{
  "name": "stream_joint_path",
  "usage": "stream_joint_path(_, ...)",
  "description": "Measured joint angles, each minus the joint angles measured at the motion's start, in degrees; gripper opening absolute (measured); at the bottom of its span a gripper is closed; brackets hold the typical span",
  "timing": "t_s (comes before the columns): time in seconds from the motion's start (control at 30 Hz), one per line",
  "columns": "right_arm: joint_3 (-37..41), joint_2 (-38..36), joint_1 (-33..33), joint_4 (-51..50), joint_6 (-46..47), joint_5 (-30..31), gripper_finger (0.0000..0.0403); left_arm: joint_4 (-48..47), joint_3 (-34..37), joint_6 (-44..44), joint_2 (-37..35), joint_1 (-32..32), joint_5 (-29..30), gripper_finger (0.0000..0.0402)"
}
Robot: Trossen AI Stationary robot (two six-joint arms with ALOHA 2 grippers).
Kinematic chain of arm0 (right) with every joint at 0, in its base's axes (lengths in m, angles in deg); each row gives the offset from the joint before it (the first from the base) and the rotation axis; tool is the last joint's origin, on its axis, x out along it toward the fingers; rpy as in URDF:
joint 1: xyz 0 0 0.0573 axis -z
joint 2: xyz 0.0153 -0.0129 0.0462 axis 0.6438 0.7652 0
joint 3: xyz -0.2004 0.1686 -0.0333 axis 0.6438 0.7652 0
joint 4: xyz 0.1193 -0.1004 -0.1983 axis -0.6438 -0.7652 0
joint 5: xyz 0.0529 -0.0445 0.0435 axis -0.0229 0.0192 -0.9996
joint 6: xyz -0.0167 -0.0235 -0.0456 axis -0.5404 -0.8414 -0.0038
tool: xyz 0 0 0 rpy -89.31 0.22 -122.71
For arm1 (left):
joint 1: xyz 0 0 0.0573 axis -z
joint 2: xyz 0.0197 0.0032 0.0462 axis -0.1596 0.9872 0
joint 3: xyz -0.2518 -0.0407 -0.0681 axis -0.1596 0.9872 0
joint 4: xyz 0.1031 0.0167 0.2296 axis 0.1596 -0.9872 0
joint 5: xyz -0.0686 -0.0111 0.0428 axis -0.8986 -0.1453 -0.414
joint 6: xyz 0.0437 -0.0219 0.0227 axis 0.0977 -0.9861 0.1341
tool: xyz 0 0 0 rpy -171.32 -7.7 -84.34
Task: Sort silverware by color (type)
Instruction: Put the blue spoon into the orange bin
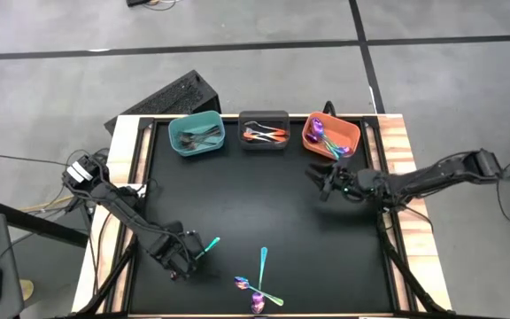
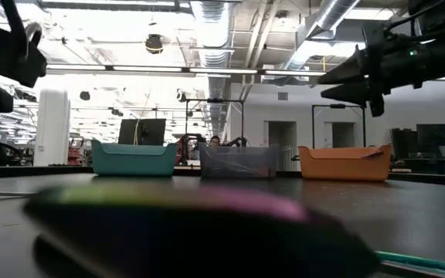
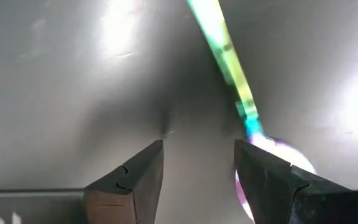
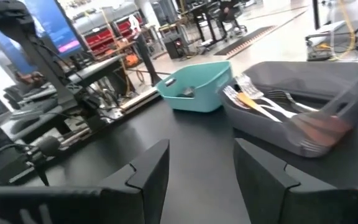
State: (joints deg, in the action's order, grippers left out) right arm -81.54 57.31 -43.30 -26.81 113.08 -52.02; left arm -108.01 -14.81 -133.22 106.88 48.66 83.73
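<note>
Left end effector [image 1: 190, 255] low over worktop [image 1: 237, 204], fingers apart, iridescent spoon [image 1: 207, 245] under the right-hand finger. Right end effector [image 1: 319, 177] open beside orange bin [image 1: 351, 136].

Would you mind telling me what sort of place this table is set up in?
Probably a large robotics lab or industrial workshop: exposed ceiling ducts and strip lights overhead, rows of workbenches with monitors behind, and red parts bins on shelving.

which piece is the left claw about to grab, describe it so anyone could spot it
Look at the near edge of the black table, on its left side, where the left claw stands open. The iridescent piece lies right at its tips, alone; the other loose iridescent pieces lie in a crossed cluster further right.
</note>
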Motion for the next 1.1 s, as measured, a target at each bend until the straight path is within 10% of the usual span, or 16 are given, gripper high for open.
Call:
stream_joint_path(0.6,0.0,11.2,-3.6,13.8,-0.4,-0.7,0.0193,10.1,4.4,3.1,-0.2,-0.3,1.6,0.0173)
stream_joint_path(0.93,-0.5,14.6,-6.3,16.9,1.6,-0.5,0.0193,11.4,7.4,7.8,-0.5,-1.2,5.0,0.0013)
stream_joint_path(1.1,-4.3,20.8,-7.4,16.7,0.1,-0.6,0.0193,11.5,7.2,11.0,-0.3,-2.5,4.3,0.0009)
